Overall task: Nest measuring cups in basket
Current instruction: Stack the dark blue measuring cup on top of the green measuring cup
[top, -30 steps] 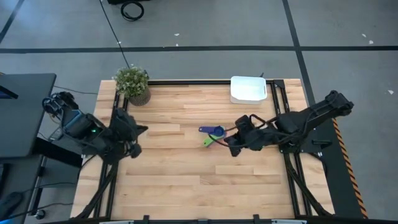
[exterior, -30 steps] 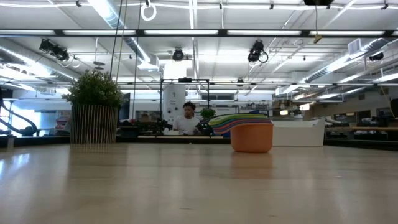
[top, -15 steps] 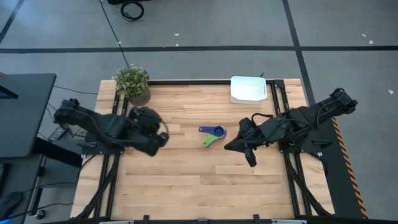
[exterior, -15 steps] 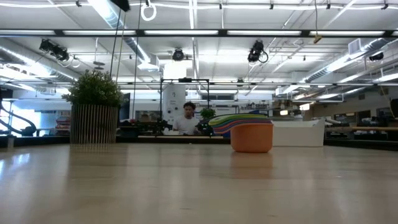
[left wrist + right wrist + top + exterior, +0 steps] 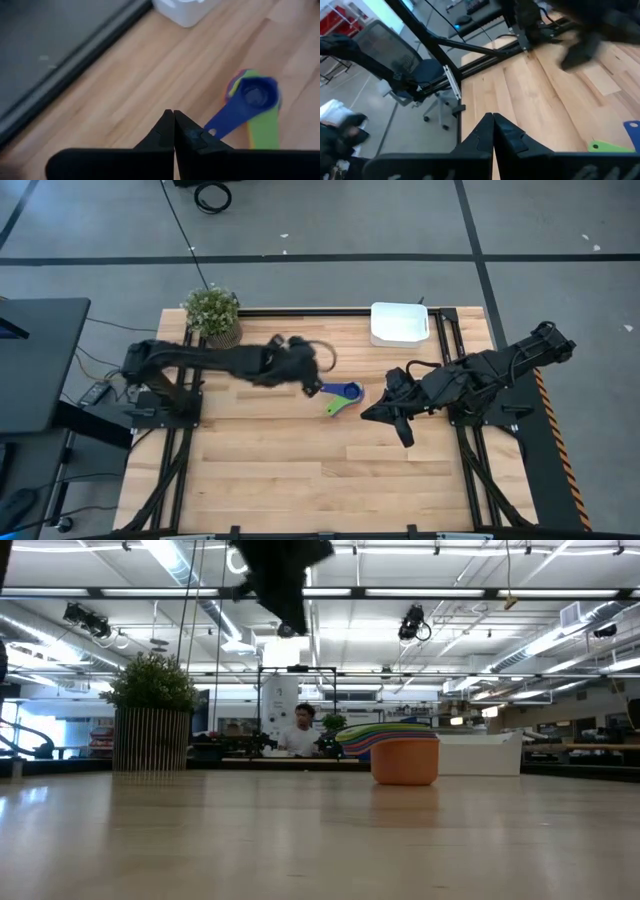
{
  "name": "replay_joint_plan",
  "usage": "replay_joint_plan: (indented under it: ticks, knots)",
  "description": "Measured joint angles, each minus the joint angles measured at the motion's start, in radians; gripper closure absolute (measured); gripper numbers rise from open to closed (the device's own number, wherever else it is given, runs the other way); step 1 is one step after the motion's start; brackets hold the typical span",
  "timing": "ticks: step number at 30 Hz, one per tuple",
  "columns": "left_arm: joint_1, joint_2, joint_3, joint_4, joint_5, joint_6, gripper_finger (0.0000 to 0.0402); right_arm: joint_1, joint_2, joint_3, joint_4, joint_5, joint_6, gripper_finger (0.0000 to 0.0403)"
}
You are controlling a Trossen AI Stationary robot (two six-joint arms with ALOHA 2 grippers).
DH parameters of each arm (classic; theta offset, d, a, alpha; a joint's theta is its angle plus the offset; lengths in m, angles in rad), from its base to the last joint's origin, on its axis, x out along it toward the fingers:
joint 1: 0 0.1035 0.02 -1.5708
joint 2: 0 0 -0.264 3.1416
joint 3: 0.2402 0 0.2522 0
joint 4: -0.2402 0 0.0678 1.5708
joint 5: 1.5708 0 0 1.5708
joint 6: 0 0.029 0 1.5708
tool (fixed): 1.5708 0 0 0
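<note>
Blue, green, yellow and orange plastic measuring cups [image 5: 343, 395] sit nested in a stack mid-table, flat handles fanned out, well apart from the white rounded plastic basket [image 5: 400, 323] at the far edge. Reaching over just beside the stack, the left gripper [image 5: 308, 374] has its fingers pressed together, empty. The right gripper [image 5: 393, 424], near the stack's other side, is likewise pressed together, empty.

Measuring cups [image 5: 344, 394] sit stacked, so lower cups are mostly hidden in high view; low view shows only the orange bottom cup and coloured rims. Basket [image 5: 186, 9] is cut off by left wrist picture's edge. Left arm [image 5: 275, 575] is blurred and cropped in low view.
</note>
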State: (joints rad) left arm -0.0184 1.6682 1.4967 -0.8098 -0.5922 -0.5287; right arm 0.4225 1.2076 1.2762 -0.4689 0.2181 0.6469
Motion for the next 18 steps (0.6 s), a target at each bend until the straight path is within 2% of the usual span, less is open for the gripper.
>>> replay_joint_plan:
  ticks: [3, 5, 9, 18]
  knots:
    - [0.082, 0.052, 0.0, 0.124, 0.141, 0.109, 0.04, 0.002, 0.0, 0.0, 0.033, -0.01, -0.026, 0.0392]
    - [0.123, 0.085, 0.0, 0.19, 0.194, 0.172, 0.04, 0.003, 0.0, 0.0, 0.049, -0.01, -0.032, 0.0392]
    - [0.19, 0.147, 0.0, 0.213, 0.311, 0.23, 0.04, 0.003, 0.0, 0.0, 0.092, -0.011, -0.047, 0.0392]
    - [0.212, 0.307, 0.0, 0.214, 0.414, 0.339, 0.04, 0.003, 0.0, 0.0, 0.141, -0.013, -0.049, 0.0392]
